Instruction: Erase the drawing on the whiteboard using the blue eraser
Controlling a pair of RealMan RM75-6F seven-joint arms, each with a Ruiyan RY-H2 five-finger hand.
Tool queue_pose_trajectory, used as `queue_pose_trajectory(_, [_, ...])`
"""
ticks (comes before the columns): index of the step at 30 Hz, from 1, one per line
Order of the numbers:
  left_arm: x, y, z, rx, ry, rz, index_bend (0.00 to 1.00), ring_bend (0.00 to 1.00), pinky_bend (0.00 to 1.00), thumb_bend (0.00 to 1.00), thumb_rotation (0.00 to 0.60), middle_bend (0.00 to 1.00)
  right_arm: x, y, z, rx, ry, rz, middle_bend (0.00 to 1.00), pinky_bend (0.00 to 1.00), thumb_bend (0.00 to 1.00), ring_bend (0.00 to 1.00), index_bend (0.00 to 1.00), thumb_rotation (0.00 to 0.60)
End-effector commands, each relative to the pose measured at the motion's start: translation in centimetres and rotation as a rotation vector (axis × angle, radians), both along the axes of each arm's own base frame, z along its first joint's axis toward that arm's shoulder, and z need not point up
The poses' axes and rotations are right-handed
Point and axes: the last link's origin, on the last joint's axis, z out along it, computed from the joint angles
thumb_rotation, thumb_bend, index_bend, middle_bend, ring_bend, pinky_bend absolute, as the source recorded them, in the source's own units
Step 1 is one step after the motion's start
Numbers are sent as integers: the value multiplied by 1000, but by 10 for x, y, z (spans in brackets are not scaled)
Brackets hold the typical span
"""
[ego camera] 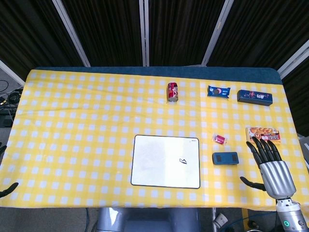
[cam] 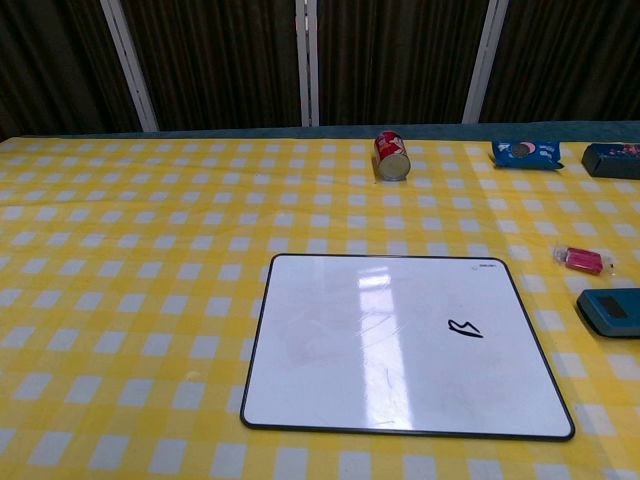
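1. The right robot hand (ego camera: 268,162) is held well above the near right edge of the bench (ego camera: 72,121). Its fingers are stretched out and apart, and it holds nothing.
2. Of the left robot hand (ego camera: 7,189) only dark tips show at the left border of the head view; I cannot tell how it is held.
3. The blue eraser (ego camera: 225,158) lies flat just to the left of the right robot hand, apart from it, near the right edge of the whiteboard (ego camera: 159,159).
4. I judge the eraser light and stiff, a low block. It is best taken by its two long sides, from above.
5. The drawing (ego camera: 182,161) is a small black mark on the right part of the whiteboard. The board looks smooth and may slide when rubbed.
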Motion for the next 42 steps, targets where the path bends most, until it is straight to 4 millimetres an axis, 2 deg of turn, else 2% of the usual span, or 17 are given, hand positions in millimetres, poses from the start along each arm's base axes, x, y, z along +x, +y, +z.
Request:
queue_pose_trajectory(1, [0, 0, 0, -1, 0, 2, 0, 0, 0, 0, 600, 0, 0, 0, -1, 3, 0, -2, 0, 0, 0, 0, 72, 600])
queue_pose_trajectory(13, [0, 5, -1, -3, 0, 3, 0, 0, 0, 0, 600, 0, -1, -6, -13, 77, -13, -27, 1, 0, 0, 0, 84, 600])
queue_pose_trajectory(15, [-1, 7, -2, -2, 2, 8, 0, 0, 0, 0, 600, 0, -2, -13, -19, 114, -13, -24, 30, 1, 0, 0, 114, 600])
queue_pose_trajectory(18, [-2, 9, -3, -7, 4, 19, 0, 0, 0, 0, 600, 0, -8, -30, -32, 174, 30, 0, 128, 49, 0, 22, 157, 600])
queue_pose_trajectory(22, [-3, 12, -6, -13, 17, 33, 0, 0, 0, 0, 600, 0, -22, -54, -50, 285, 99, 15, 267, 179, 15, 161, 226, 600])
queue_pose_trajectory(24, [-3, 12, -8, -14, 20, 40, 0, 0, 0, 0, 600, 0, -29, -64, -58, 315, 121, 7, 302, 223, 39, 207, 245, 600])
queue_pose_trajectory(31, [-6, 14, -11, -14, 39, 64, 0, 0, 0, 0, 600, 0, -36, -84, -77, 346, 146, -4, 313, 263, 61, 227, 273, 600])
queue_pose_trajectory(32, [-7, 15, -12, -17, 43, 73, 0, 0, 0, 0, 600, 0, -36, -89, -85, 360, 157, -13, 313, 267, 66, 227, 274, 600])
queue_pose_trajectory(42, [-8, 17, -14, -18, 48, 79, 0, 0, 0, 0, 600, 0, -38, -100, -104, 367, 172, -35, 340, 341, 122, 255, 306, 600])
